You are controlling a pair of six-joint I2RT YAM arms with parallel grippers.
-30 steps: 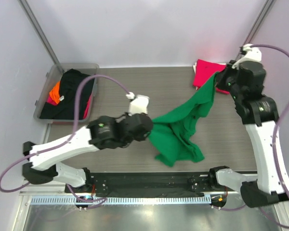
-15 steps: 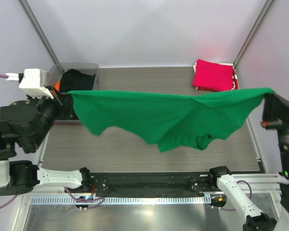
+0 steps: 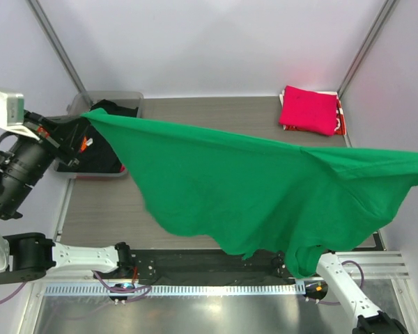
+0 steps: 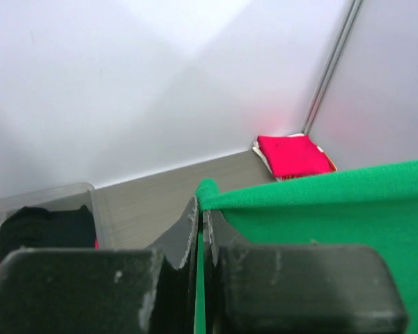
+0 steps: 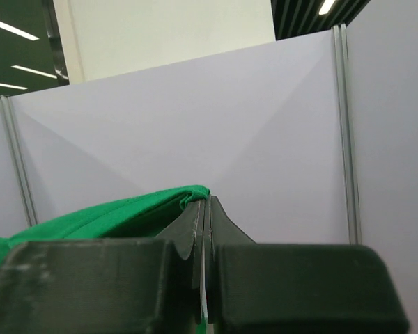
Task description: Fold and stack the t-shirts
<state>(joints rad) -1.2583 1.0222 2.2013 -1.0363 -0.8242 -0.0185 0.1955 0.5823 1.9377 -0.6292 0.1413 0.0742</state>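
Observation:
The bright green t-shirt (image 3: 265,195) hangs spread wide in the air above the table, stretched between my two grippers. My left gripper (image 3: 80,118) is raised at the far left and shut on one corner of it; the left wrist view shows the green cloth (image 4: 320,209) pinched between the jaws (image 4: 200,209). My right gripper is off the right edge of the top view; in the right wrist view it (image 5: 204,209) is shut on the other green corner (image 5: 125,212). A folded magenta-pink t-shirt (image 3: 308,109) lies at the back right, also in the left wrist view (image 4: 292,154).
A clear plastic tub (image 3: 129,97) at the back left holds black (image 3: 97,156) and orange shirts, partly hidden by the green cloth. The tub also shows in the left wrist view (image 4: 63,195). The grey table surface (image 3: 223,115) shows behind the shirt.
Both arms have lifted and pulled apart. The green shirt has gone from hanging bunched between the grippers to a wide sheet held high, closer to the camera.

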